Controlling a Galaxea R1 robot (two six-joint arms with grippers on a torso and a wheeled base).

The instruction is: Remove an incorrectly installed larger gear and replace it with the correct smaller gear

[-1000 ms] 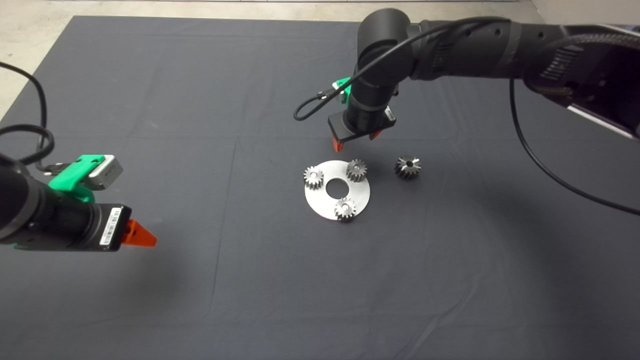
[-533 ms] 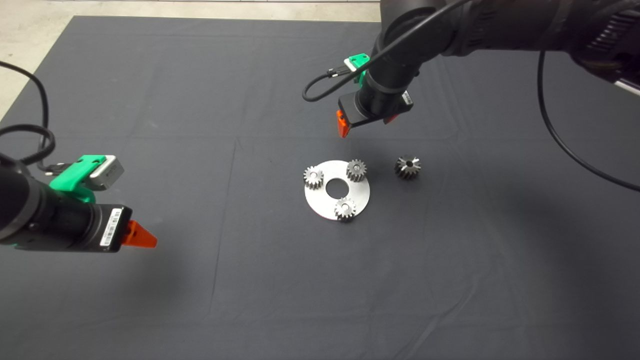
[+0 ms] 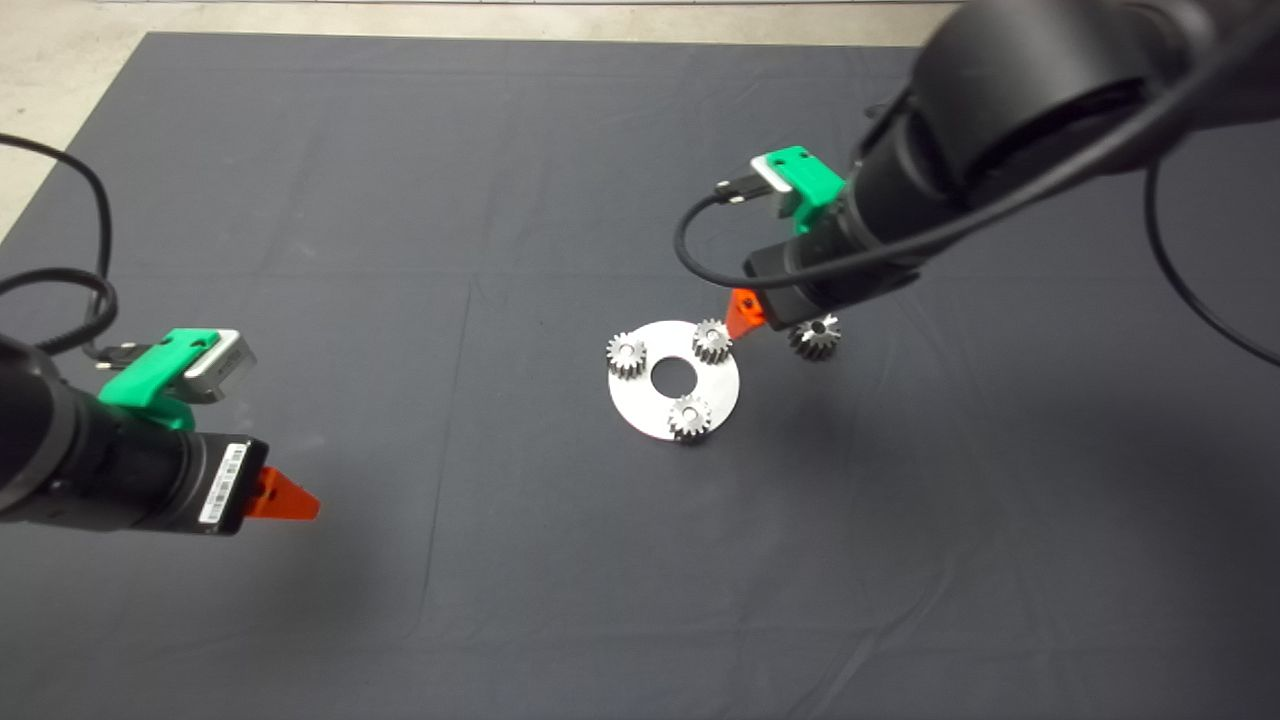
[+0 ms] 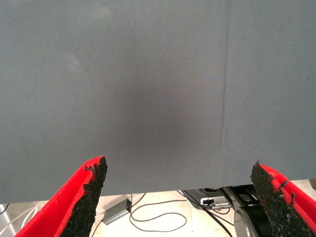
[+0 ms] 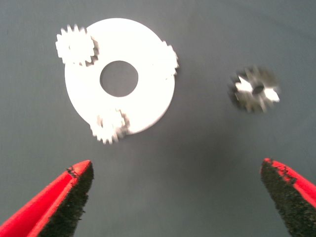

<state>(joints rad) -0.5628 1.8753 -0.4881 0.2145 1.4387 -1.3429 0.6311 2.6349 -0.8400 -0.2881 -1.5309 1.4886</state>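
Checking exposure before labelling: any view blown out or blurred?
Right wrist view: the disc and its small gears are overexposed to flat white; the larger gear is smeared. Head view: even light, soft shadow under the right gripper. Left wrist view: mat with a soft shadow mid-frame, floor beyond.

Overhead head view and close right wrist view, both over disc [image 3: 674, 378] [image 5: 120, 74].

— That mat [image 3: 400, 560] on the bench: cloth, matt, with creases across the lower left of the frame?

— Yes. The round plate [image 3: 650, 408] is bright bare metal, smooth. The smaller gear [image 3: 711, 341] on it looks like dull grey steel.

— And the larger gear [image 3: 815, 336]?

— Darker metal, glinting on its teeth.

— The right claw [image 5: 177, 197]?

— Glossy red plastic fingers [image 5: 59, 192], rough black gritty pads [image 5: 289, 190]. The left claw [image 4: 180, 197] has the same.
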